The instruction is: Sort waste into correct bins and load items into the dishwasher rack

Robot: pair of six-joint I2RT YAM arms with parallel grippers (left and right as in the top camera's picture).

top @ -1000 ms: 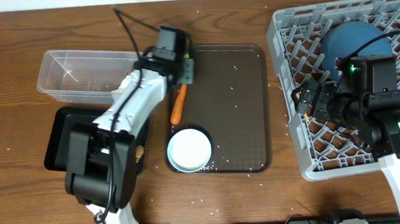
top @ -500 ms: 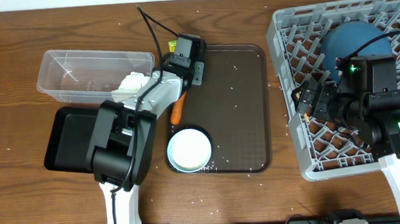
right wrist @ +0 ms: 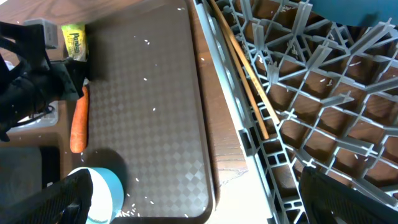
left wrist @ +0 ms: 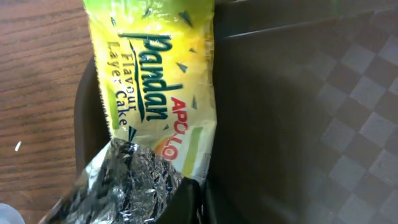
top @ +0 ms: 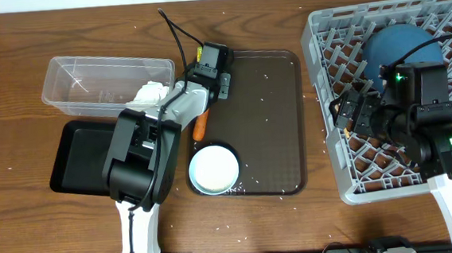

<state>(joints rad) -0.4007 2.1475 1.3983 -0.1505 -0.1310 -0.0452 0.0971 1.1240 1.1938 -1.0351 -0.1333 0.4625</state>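
Note:
My left gripper [top: 203, 60] is at the far-left corner of the brown serving tray [top: 265, 116]. In the left wrist view its fingers [left wrist: 198, 202] are pressed together on the lower edge of a yellow-green Pandan wrapper [left wrist: 155, 93], which also shows in the right wrist view [right wrist: 73, 38]. An orange carrot [top: 200, 127] lies on the tray's left side. A light-blue cup [top: 214, 169] stands at its front-left corner. My right gripper [top: 353, 114] is open and empty over the grey dishwasher rack [top: 349, 174]. The rack holds the dark-blue dish [top: 396, 47] and the chopsticks [right wrist: 242, 68].
The clear tub [top: 87, 80] is at the back left, with a crumpled white tissue [top: 150, 93] at its near-right corner. The black tray [top: 73, 157] lies in front of the tub, partly under my left arm. White rice grains are scattered on the brown tray and the table.
My left arm shifted slightly right at the tray corner, uncovering more of the tissue. It has also come down and closed its gripper. The right arm is still.

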